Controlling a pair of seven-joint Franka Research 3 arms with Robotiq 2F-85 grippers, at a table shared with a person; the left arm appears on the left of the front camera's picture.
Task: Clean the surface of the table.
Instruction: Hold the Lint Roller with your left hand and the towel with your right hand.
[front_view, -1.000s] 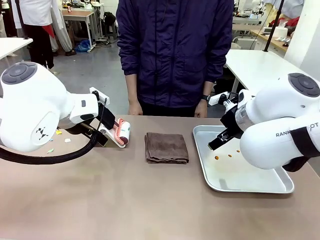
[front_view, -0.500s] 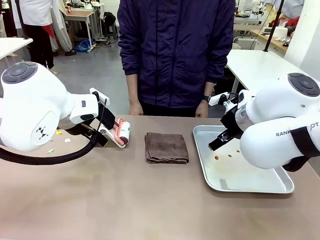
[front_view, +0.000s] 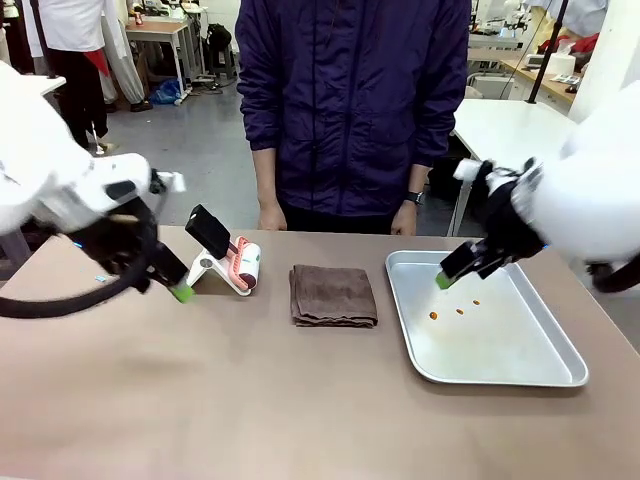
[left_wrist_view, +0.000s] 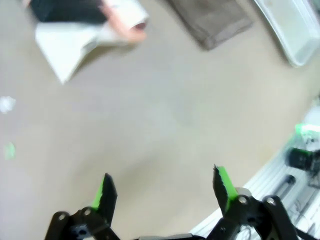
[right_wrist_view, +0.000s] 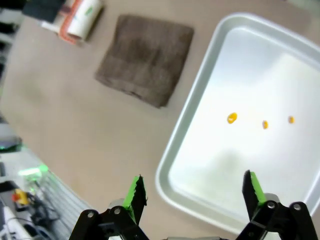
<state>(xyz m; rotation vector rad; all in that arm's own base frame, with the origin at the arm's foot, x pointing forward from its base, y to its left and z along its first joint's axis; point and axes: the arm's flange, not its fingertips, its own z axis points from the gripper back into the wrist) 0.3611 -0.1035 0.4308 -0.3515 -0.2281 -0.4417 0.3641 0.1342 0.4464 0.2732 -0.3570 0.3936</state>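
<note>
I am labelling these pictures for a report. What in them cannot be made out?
Roller: left wrist view, blurred, cut by the top edge.
Scraps on the table: same view, blurred, too small to name.
Orange bits in the tray: right wrist view, too small to name.
Left gripper: front view, motion blur.

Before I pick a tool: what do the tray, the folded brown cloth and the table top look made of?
Tray: likely metal, shiny silver with soft reflections.
Cloth: looks like terry or microfibre, with a fuzzy matte nap and soft folds.
Table: smooth matte taupe top, perhaps laminate; no grain visible.
</note>
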